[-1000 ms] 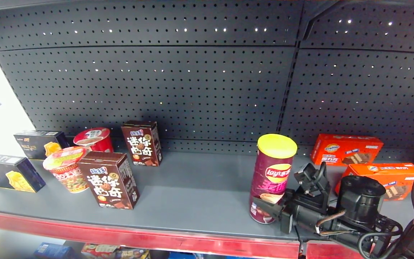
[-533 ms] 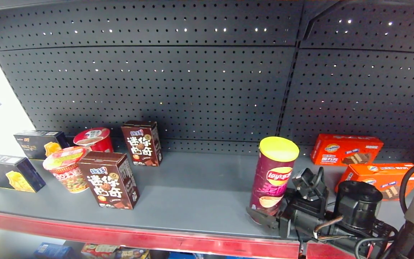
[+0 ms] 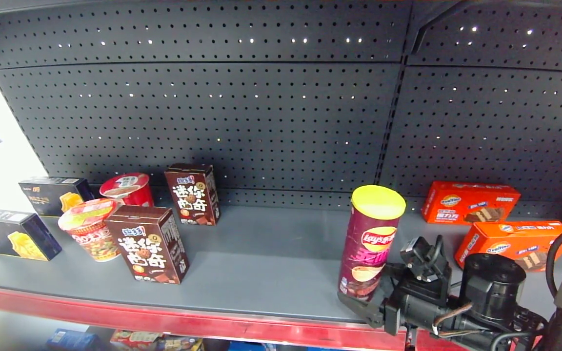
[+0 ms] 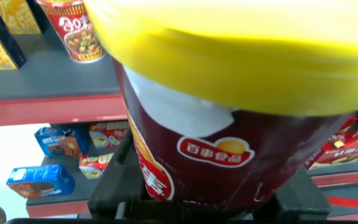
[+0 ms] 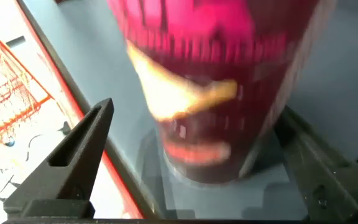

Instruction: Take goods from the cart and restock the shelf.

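Head view — chip can [image 3: 370, 243] upright, axis vertical

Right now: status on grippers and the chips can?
Right gripper open, astride chips can. Chips can standing on shelf. Left gripper shut on second can. Orange box nearby, apart.

A black perforated metal back panel [image 3: 261, 122] spans the rear; far left, a dark navy cardboard box with a yellow picture [image 3: 15, 234] stands before a second navy box [image 3: 54, 195]; beside them are a red-and-white noodle cup [image 3: 90, 234] and a red cup [image 3: 127, 189] behind it; a tall brown cardboard box [image 3: 149, 243] stands just beside the front cup, another brown box [image 3: 193, 194] farther back; far right, a flat orange cardboard box [image 3: 469, 202] lies behind a second orange box [image 3: 515, 239].
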Tool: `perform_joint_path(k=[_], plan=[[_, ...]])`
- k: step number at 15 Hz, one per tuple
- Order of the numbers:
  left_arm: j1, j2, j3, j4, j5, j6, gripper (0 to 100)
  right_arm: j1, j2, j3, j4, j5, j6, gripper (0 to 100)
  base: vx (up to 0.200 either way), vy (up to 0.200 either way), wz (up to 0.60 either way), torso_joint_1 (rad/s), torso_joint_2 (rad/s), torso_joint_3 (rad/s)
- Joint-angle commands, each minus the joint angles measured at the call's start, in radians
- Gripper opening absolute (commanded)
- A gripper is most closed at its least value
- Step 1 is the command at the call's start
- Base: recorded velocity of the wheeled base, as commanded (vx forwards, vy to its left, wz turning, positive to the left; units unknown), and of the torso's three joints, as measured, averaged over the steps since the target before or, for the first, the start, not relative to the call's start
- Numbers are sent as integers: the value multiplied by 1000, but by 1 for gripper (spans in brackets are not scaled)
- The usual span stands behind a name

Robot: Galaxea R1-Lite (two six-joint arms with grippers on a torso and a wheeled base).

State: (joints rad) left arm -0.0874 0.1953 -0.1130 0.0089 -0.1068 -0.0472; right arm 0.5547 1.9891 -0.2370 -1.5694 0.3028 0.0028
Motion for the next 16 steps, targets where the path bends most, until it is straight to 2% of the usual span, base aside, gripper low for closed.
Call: perform_joint_path(k=[1,2,3,9,11,13,14,16], plan=[[0,-48,-4,29,2,0,0,-2,-15,28,-1,-4,-1,100,0,0,0,0,0,0],[0,-86,-10,79,10,0,0,-9,-49,54,-1,-10,-1,100,0,0,0,0,0,0],[0,-94,-10,88,12,0,0,-9,-73,68,-1,-8,0,100,0,0,0,0,0,0],[-2,-94,-10,91,12,-2,0,-6,-343,237,-1,-13,-1,100,0,0,0,0,0,0],[-2,-94,-24,88,12,-2,0,-56,-466,237,63,-83,-17,100,0,0,0,0,0,0],[-2,-93,-60,88,10,-2,0,-99,-521,234,127,-148,-49,100,0,0,0,0,0,0],[-5,-50,-145,91,7,0,0,-113,-582,226,196,-252,-61,100,0,0,0,0,0,0],[-6,39,-260,92,2,0,0,-116,-665,205,285,-332,-61,100,0,0,0,0,0,0]])
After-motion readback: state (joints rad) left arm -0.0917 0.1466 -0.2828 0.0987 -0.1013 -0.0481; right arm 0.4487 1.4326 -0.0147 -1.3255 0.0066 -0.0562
